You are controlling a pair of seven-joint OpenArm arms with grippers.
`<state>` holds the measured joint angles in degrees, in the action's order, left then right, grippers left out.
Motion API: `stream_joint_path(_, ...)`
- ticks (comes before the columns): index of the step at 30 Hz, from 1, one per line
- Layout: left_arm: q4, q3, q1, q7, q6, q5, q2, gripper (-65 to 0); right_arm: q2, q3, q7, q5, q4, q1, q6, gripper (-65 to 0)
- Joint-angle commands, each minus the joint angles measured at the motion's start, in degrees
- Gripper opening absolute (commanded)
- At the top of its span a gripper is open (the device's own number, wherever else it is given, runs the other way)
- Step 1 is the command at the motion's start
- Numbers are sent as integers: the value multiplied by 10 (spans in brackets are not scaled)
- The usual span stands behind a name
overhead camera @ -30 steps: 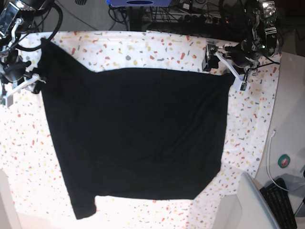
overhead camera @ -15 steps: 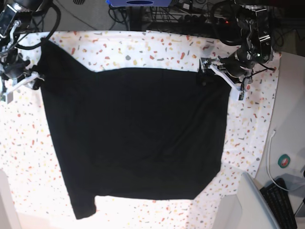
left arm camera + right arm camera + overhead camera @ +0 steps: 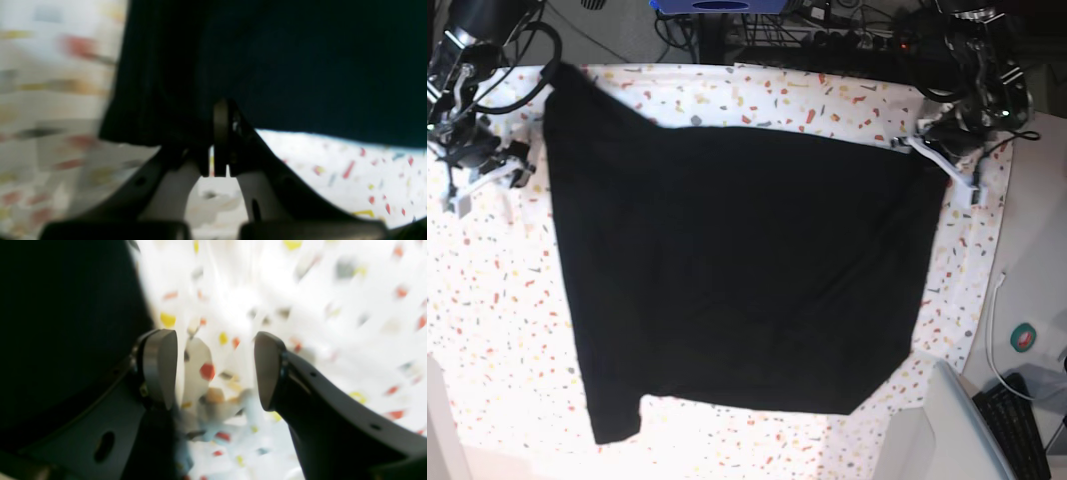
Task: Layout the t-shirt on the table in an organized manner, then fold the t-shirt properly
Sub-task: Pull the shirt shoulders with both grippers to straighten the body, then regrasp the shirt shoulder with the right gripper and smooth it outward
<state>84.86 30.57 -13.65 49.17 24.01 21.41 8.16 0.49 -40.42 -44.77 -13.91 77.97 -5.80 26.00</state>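
Observation:
The black t-shirt [image 3: 737, 260] lies spread flat on the speckled table [image 3: 757, 100], plain side up. My left gripper [image 3: 924, 150] is at the shirt's far right corner. In the left wrist view its fingers [image 3: 221, 120] are pressed together on the dark hem of the t-shirt [image 3: 300, 66], over the table [image 3: 350, 166]. My right gripper [image 3: 485, 178] stands just left of the shirt's far left edge. In the right wrist view it [image 3: 213, 368] is open, with only the table [image 3: 300, 290] between its fingers. The t-shirt [image 3: 66, 323] lies to the left of them.
Off the table's right edge are a white cable [image 3: 993, 335], a round green and red item [image 3: 1024, 338], a black keyboard [image 3: 1017, 425] and a pale grey box [image 3: 932, 430]. Cables and equipment run along the back edge [image 3: 827, 40].
My left gripper has shut on the shirt's far right corner and pulled it to the right. The whole shirt has shifted right, away from the right gripper, which stays open.

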Motion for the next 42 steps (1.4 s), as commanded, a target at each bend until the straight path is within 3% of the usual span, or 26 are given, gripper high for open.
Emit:
stream_joint_path(1, 17, 9, 2, -1, 0, 7, 8, -650, 4, 0, 9, -8, 5, 0, 3, -300)
stream_joint_path(9, 23, 14, 0, 3, 0, 4, 7, -650, -24, 12, 6, -8, 51, -11, 4, -302)
stream_joint_path(14, 22, 14, -1, 3, 0, 4, 6, -650, -19, 135, -3, -5, 75, -13, 26, -300)
stream_joint_path(21, 24, 14, -2, 3, 0, 4, 6, -650, -9, 151, 77, -5, -18, 35, -56, -302)
stream_joint_path(25, 21, 14, -2, 3, 0, 3, 6, -650, 1, 151, 89, -5, -24, 36, -77, -299)
stream_joint_path(31, 22, -27, -2, 3, 0, 2, 6, -650, -2, 153, 64, -8, -36, 33, -71, -300)
stream_joint_path(36, 22, -58, -2, 3, 0, 1, 6, -650, -5, 198, 55, -5, -41, 33, -16, -305)
stream_joint_path(38, 22, -60, 1, 3, 0, 1, 6, -650, -4, 203, 56, -5, -55, 44, -16, -357)
stream_joint_path(39, 22, -59, 2, 3, 0, 1, 6, -650, -4, 198, 56, -5, -57, 51, -16, -428)
stream_joint_path(41, 22, -58, 3, 3, 0, 1, 6, -650, -4, 173, 51, -5, -52, 66, -16, -650)
stream_joint_path(42, 22, -58, 3, 3, -1, 1, 7, -650, -4, 164, 49, -5, -42, 73, -16, -650)
